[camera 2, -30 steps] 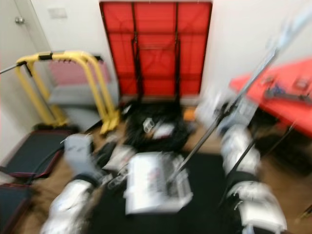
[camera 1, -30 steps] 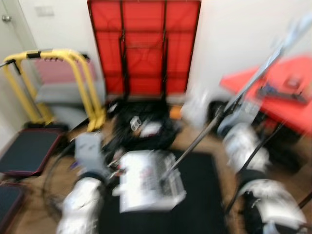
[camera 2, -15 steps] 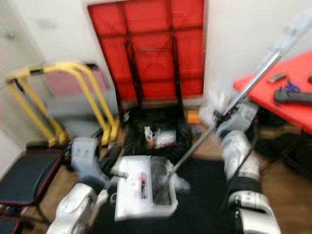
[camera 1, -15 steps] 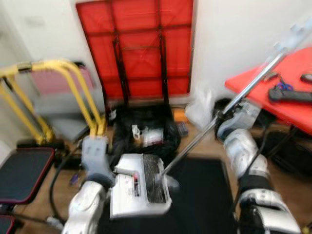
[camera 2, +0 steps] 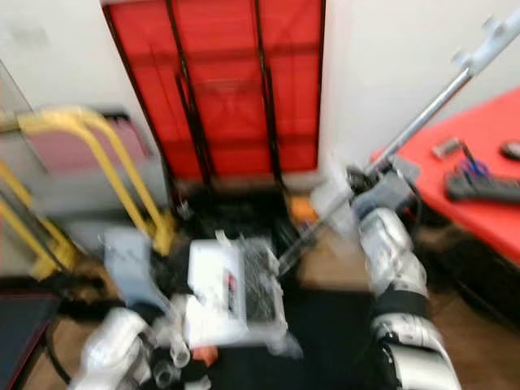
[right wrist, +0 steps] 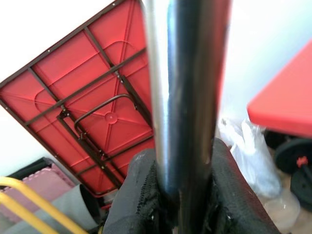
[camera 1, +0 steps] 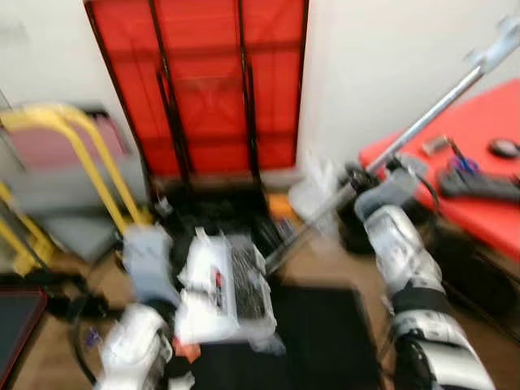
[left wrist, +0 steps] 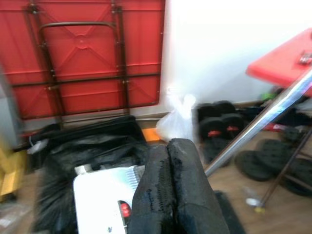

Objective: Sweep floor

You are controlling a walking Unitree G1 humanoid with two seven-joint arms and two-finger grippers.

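My right gripper [camera 1: 357,183] [right wrist: 180,195] is shut on the long silver pole [camera 1: 431,114] of the sweeper. The pole slopes down from the upper right to a white ribbed sweeper head [camera 1: 219,284] on the floor in front of me. My left gripper [left wrist: 168,195] is shut, its two black fingers pressed together just above the white head [left wrist: 97,195]. I cannot tell whether they hold any part of it. Small bits of litter, one of them orange [camera 1: 185,351], lie by the head's near edge. The eye views are blurred.
A folded red table [camera 1: 199,81] leans on the wall ahead. A red table [camera 1: 479,154] with tools stands on the right, a yellow frame [camera 1: 73,154] on the left. A black bag [left wrist: 92,146], a white plastic bag [left wrist: 178,124], dumbbells [left wrist: 214,126] and shoes [left wrist: 258,163] crowd the floor. A black mat [camera 1: 325,341] lies near.
The camera has swung and come closer to the wall. The white head now lies at the mat's far left corner beside the black bag. My right gripper has kept hold of the pole.
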